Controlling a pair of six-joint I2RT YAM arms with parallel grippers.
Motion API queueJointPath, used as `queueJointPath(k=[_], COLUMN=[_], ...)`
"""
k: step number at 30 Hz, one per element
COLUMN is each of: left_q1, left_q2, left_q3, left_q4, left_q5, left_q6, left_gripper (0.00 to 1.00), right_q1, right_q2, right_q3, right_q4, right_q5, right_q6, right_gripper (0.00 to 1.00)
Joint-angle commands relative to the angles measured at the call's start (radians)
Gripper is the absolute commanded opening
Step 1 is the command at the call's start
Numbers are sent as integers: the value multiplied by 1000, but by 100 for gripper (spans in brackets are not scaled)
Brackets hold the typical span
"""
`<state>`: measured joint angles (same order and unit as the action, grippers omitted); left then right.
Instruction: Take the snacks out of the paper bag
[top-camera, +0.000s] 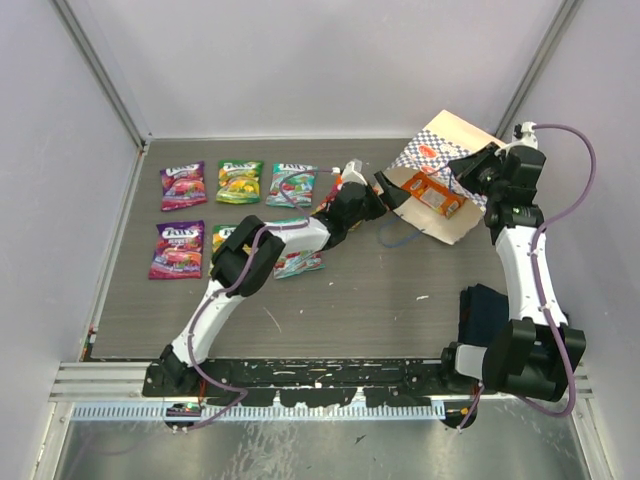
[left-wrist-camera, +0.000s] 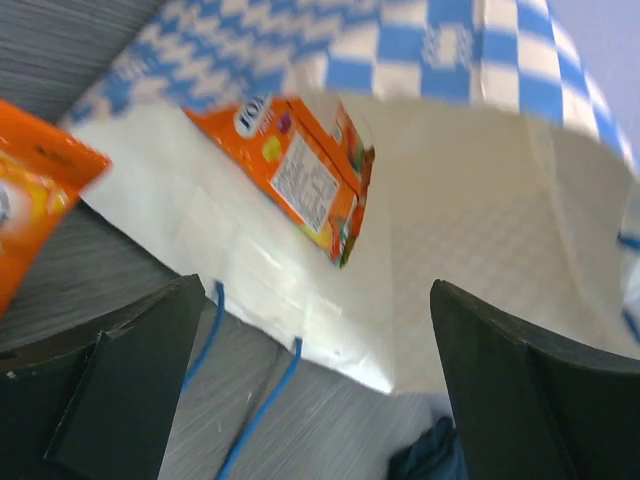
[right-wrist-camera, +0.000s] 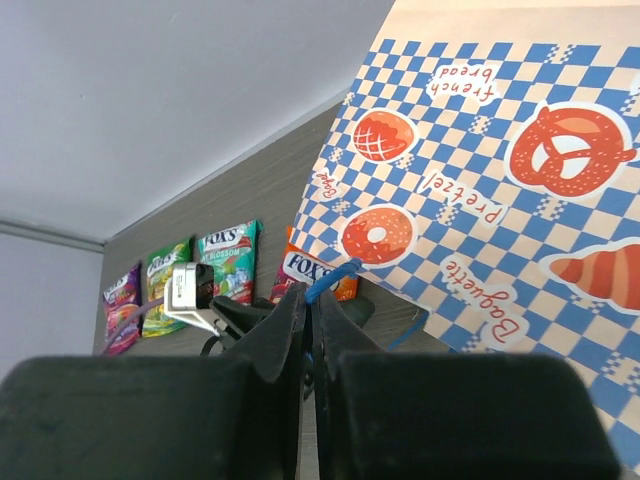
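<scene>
Paper bag (top-camera: 447, 132) was lying on its side at the back right of the surface (top-camera: 400, 300), with one orange packet (left-wrist-camera: 300, 170) inside. Left end effector (top-camera: 386, 196) was spread wide right at its mouth. Right end effector (right-wrist-camera: 310, 300) was pressed together, pinching the blue cord handle (right-wrist-camera: 332, 279). Other packets (top-camera: 183, 185) sat in rows far left.

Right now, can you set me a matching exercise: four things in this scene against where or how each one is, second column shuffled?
1. left fingers
2. right fingers
3. orange packet, back up
4. cloth

A. shut on the bag's blue cord
B. on the table, near right
C. inside the bag
D. open, at the bag's mouth

Pairs: 1-D, 2-A, 3-C, 4-B
</scene>
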<state>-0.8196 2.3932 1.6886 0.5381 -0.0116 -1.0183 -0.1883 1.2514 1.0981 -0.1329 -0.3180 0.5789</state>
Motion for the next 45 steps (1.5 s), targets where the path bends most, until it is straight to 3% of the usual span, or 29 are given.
queueJointPath(k=[1,9,16,20,25,36,45], left_q1=[-6,-53,-82,-84,-91,-93,-111], left_q2=[42,202,278,339,413,459,470], left_q3=[119,394,488,598,780,853,846], left_q4=[-67,-225,-328,-356,-516,-624,-577], left_q5=[-167,-206,-268,-282,-348,-426,-413], left_q6=[-218,-259,-350,-370,-339,-326,-242], left_gripper=[99,93,71,64,60,59,58], right_q1=[-5,-3,-4,5,35,129,160], right_q2=[-43,-74,-104,-127,-155,-271,-339], right_q3=[-19,-73,-87,-92,-97,-115,-125], right_q4=[81,96,90,87,60,-41,-90], right_q5=[-47,-45,-35,-51,-36,52,55], right_q6=[37,67,80,99,101,87,74], right_gripper=[1,1,1,1,1,1,1])
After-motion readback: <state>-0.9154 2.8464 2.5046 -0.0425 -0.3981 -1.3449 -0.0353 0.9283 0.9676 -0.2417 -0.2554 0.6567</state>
